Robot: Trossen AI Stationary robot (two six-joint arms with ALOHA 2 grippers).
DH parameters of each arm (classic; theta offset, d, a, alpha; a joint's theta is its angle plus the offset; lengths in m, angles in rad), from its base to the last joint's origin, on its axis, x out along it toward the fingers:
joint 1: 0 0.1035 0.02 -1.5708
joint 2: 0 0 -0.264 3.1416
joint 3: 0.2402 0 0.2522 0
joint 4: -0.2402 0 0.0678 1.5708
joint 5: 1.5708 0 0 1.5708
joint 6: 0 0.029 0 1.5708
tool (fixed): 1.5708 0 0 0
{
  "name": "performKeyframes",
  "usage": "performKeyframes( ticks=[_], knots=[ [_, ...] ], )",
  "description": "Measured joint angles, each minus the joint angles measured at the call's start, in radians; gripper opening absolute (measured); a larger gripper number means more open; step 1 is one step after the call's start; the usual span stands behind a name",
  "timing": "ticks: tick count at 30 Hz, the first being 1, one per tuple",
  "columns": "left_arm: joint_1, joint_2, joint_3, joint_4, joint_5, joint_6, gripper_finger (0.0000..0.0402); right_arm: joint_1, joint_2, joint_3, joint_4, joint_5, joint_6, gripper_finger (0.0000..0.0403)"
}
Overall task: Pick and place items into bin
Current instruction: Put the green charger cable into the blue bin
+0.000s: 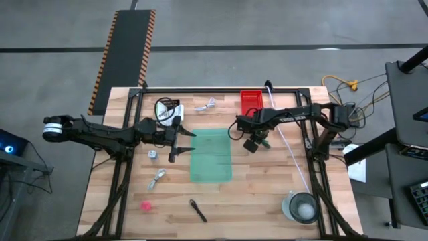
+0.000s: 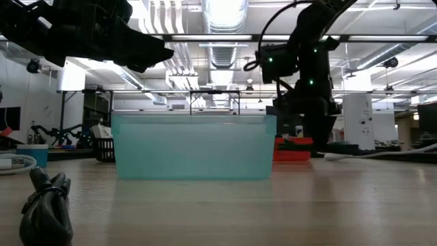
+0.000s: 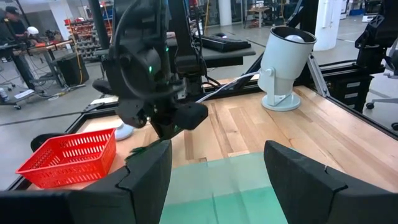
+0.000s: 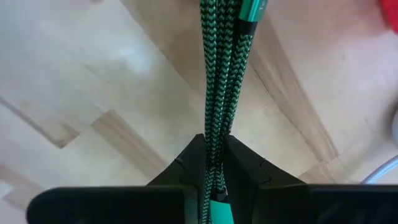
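Note:
My right gripper (image 1: 255, 142) points down just right of the translucent green bin (image 1: 211, 155), shut on a green-and-black braided cable bundle (image 4: 219, 74). My left gripper (image 1: 179, 142) hovers level at the bin's left edge, open, with nothing between its fingers (image 3: 146, 177). Other items lie on the wood: a white printed packet (image 1: 167, 108), silvery pieces (image 1: 205, 105), a small silvery piece (image 1: 153, 154), a white coiled cable (image 1: 158, 177), a pink blob (image 1: 146, 205) and a black tied-up cable (image 1: 198, 210). My right gripper pinches the folded cable bundle (image 4: 215, 146) between its two fingers (image 4: 252, 171), several strands side by side. The fingers come from above, pointing down. The bundle runs on down below them toward the tabletop; whether its lower end rests on the wood I cannot tell.
A red basket (image 1: 251, 100) stands at the far edge behind the right gripper. A white lamp-like cup (image 1: 301, 206) sits at the near right, and a white cord (image 1: 291, 150) runs across the table's right side. The black frame rails (image 1: 120, 181) border the table.

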Motion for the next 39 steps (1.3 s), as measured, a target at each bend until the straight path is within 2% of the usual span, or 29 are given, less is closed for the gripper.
performKeyframes(
  ticks=[9,18,29,39],
  knots=[
    [0.0,0.0,0.0,-0.001,0.0,0.0,0.0238,0.028,-0.087,0.001,0.089,0.003,-0.016,0.0031],
    [0.0,0.0,0.0,-0.002,0.0,0.0,0.0238,0.072,-0.151,0.001,0.17,0.079,-0.061,0.0031],
    [0.0,0.0,0.0,0.0,0.0,0.0,0.0238,0.125,-0.156,0.002,0.289,0.084,-0.117,0.0031],
    [0.0,0.0,0.0,0.0,0.0,0.0,0.0238,0.175,-0.157,0.002,0.325,0.184,-0.156,0.0031]
  ],
)
